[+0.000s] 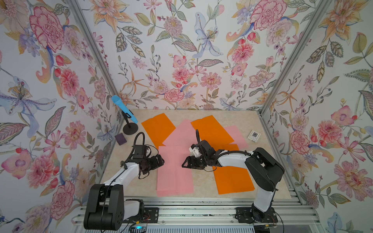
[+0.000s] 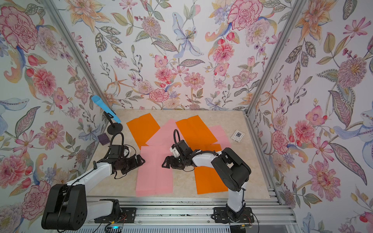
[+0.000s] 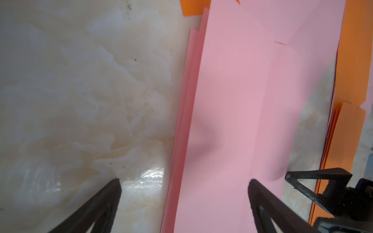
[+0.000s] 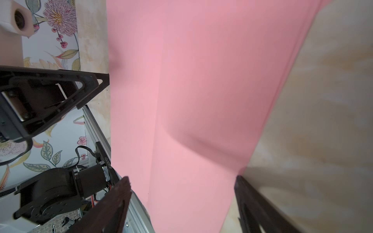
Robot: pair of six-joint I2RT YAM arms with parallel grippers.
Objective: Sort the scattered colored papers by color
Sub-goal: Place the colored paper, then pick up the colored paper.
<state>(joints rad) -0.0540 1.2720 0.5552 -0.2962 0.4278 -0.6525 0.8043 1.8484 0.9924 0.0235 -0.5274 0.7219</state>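
A stack of light pink creased paper sheets (image 1: 174,171) lay near the front middle of the table, its sheets slightly staggered along one long edge in the left wrist view (image 3: 232,100). A stack of bright orange paper sheets (image 1: 232,179) lay beside it toward the robot's right, with a strip of bare table between them. Farther back, loose sheets overlapped in a fan: an orange sheet at the far left (image 1: 158,128), a pink sheet (image 1: 181,134) next to it, a second orange sheet (image 1: 211,131) lying over that one, and another pink sheet (image 1: 237,135) showing from under the second orange sheet's right side.

The left gripper (image 3: 184,181) stood wide open over the pink stack's left edge, one finger above bare table, the other above the paper, holding nothing. The right gripper (image 4: 181,178) faced it from the stack's other side, jaws also well apart and empty, just over the pink paper.

On the cream marble-patterned tabletop (image 1: 201,181), a small dark purple block (image 1: 120,138) sat at the left edge near a blue microphone on a black stand (image 1: 124,109), and a small white printed card (image 1: 254,136) lay at the right.
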